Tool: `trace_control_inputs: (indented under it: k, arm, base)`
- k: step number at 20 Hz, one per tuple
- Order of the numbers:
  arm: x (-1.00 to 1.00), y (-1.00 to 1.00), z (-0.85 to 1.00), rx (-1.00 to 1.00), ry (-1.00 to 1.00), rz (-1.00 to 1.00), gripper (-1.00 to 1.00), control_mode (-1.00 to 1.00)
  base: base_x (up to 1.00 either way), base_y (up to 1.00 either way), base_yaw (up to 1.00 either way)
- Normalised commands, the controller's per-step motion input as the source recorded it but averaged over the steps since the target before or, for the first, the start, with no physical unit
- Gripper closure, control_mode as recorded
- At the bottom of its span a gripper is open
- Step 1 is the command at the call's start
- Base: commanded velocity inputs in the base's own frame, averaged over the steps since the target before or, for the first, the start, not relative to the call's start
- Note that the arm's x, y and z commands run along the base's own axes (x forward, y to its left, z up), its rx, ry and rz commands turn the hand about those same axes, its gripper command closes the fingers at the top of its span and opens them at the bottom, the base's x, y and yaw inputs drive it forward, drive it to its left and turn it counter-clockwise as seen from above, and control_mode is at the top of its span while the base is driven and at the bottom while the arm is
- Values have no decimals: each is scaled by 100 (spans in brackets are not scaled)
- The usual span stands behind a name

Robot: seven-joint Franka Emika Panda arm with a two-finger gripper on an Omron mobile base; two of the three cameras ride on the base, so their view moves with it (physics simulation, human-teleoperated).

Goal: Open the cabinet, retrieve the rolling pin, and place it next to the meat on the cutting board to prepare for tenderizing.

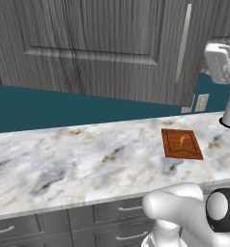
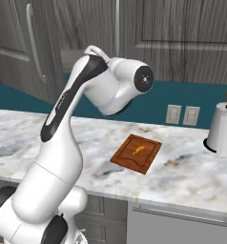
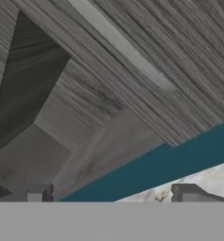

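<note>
The gripper is standing with its jaws spread wide apart and nothing between them; in the hand view its two dark fingertips are rising at the bottom edge. Beyond them the grey wood-grain door of the cabinet is crossing the picture at a slant, with its slim silver bar handle running diagonally from upper left to lower right. Below the door's edge, a strip of the teal wall and a corner of the marble counter are showing.

From the left base view, the cabinet is hanging open above the counter, its long handle standing vertical near the door's right edge. The rolling pin is not somewhere I can see, so I cannot tell which way it is pointing.

The cutting board is lying flat on the counter toward the right, its long axis running away from the front edge toward the wall, turned slightly. The meat is sitting near the board's middle, a tiny orange sliver lying roughly along that same axis. In the right base view the cutting board is appearing as a skewed diamond with the meat on it, well apart from the white paper towel roll standing upright at the right. Two wall outlets are sitting on the teal wall behind the board. The white arm is reaching up toward the cabinet doors.
</note>
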Motion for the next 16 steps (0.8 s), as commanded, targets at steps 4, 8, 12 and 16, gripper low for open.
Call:
trace_control_inputs:
  k: [4,8,12,16]
  arm:
    - [26,31,-11,10,1,7,-100,-100]
    - [19,53,-10,6,0,1,-100,-100]
    - [17,56,-6,4,0,0,-100,-100]
    - [7,53,-2,4,1,0,-100,-100]
  base:
    - [0,0,0]
    - [0,0,0]
    - [0,0,0]
    - [0,0,0]
